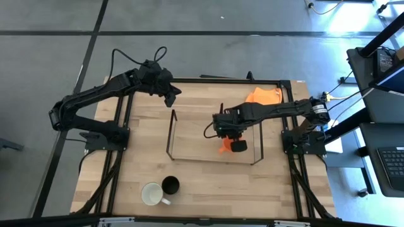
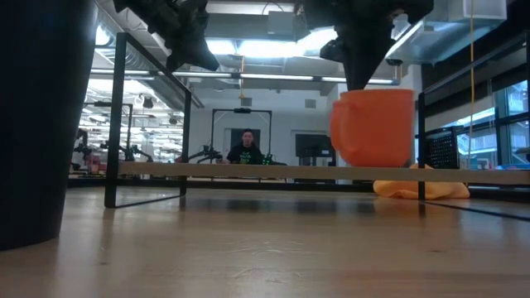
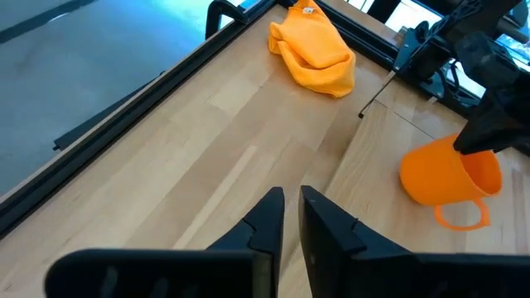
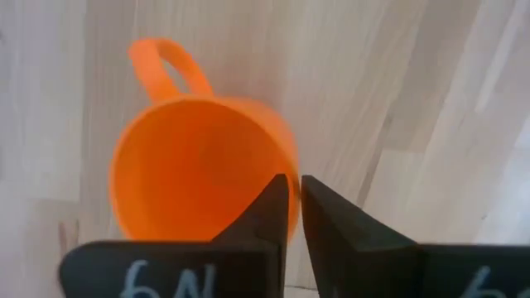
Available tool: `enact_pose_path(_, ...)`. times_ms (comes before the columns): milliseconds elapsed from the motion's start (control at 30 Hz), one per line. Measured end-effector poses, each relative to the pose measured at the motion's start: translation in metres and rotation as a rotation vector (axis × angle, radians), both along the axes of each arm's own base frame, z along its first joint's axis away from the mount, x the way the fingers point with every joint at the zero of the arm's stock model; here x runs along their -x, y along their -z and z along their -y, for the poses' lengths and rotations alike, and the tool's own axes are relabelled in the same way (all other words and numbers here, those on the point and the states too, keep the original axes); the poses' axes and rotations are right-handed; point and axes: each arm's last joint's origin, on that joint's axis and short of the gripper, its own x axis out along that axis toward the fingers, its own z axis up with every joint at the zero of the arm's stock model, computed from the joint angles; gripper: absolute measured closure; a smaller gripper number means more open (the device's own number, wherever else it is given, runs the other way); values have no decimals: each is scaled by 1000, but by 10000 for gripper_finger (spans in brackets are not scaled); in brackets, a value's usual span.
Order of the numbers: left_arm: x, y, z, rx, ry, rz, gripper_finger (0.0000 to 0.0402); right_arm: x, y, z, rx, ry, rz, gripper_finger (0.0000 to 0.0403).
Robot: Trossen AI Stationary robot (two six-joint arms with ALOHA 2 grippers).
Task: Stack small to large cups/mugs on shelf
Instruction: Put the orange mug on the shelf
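Note:
The orange mug [image 1: 225,147] stands upright at the level of the wire shelf's top [image 2: 248,170], toward its right end. I cannot tell whether its base touches the top. My right gripper [image 4: 295,203] is shut on the mug from above; it also shows in the low view [image 2: 364,58]. The white mug [image 1: 151,193] and the black mug [image 1: 170,185] stand side by side on the table near its front edge. The black mug looms at the left in the low view [image 2: 33,124]. My left gripper [image 3: 290,211] is shut and empty above the table's far left part [image 1: 169,94]. My right gripper pinches the orange mug's wall at the rim [image 4: 280,161], on the side roughly opposite the handle [image 4: 161,70]. One finger is inside the mug and one outside. The fingers point down from above. The mug stays upright, mouth up.
An orange cloth [image 1: 264,96] lies on the table at the far right, behind the shelf. The black table frame [image 1: 120,126] runs along both sides. A person [image 2: 246,147] sits in the room beyond the table.

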Motion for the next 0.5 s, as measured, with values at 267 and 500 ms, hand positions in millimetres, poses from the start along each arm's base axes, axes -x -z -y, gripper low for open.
enact_pose_path(267, 0, 0, 0, -1, 1, 0, 368, -4, 6, -1, -41, 70, 21, 363)
enact_pose_path(500, -1, 0, 1, -17, 18, -6, 359, -4, 0, 0, -35, 190, 37, 363)
